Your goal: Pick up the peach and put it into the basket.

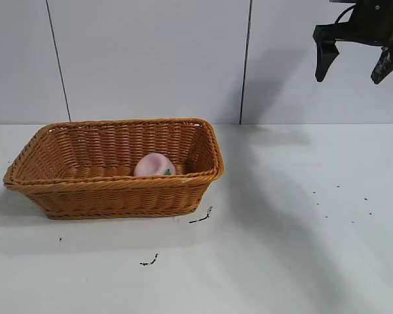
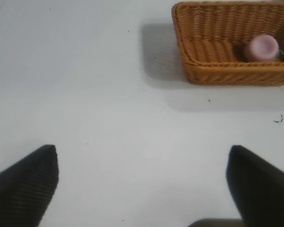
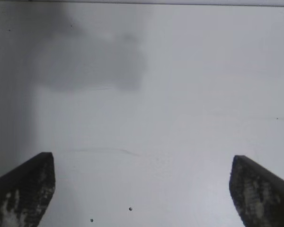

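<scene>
The pale pink peach (image 1: pixel 154 165) lies inside the orange-brown wicker basket (image 1: pixel 111 186), toward its right end; the left wrist view shows the peach (image 2: pixel 261 47) in the basket (image 2: pixel 227 73) too. High at the top right of the exterior view hangs my right gripper (image 1: pixel 355 70), open and empty, far from the basket. Its wrist view shows the right gripper (image 3: pixel 142 189) over bare white table. My left gripper (image 2: pixel 142 184) shows only in its own wrist view, open and empty above the table, well away from the basket.
The white table (image 1: pixel 301 248) carries small dark specks (image 1: pixel 202 217) near the basket's front right corner and more specks (image 1: pixel 344 203) at the right. A white panelled wall (image 1: pixel 150 59) stands behind the table.
</scene>
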{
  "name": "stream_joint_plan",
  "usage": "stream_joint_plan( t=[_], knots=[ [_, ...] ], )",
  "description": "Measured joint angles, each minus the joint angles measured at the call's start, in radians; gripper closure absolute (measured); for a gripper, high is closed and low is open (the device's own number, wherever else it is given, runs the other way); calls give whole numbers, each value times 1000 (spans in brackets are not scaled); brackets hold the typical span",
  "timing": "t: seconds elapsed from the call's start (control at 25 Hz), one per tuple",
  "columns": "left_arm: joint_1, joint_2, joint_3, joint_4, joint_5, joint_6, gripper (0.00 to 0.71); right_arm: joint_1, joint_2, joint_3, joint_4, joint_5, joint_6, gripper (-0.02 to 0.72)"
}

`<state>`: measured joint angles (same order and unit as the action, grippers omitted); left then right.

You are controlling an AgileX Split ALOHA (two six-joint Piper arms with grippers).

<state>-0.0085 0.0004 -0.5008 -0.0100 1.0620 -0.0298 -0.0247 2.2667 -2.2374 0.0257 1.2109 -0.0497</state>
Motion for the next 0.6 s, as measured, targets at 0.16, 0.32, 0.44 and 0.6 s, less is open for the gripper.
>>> stream_joint_plan(
  t=[0.16,0.32,0.44,0.6],
  knots=[
    [0,0,0,0,0,0,17,0,-105,55,0,-1,0,8],
    [0,0,0,0,0,0,17,0,-270,225,-3,-2,0,8],
    [0,0,0,0,0,0,17,0,-427,411,-3,-2,0,8],
    [0,0,0,0,0,0,17,0,-693,720,-3,-3,0,8]
  ],
)
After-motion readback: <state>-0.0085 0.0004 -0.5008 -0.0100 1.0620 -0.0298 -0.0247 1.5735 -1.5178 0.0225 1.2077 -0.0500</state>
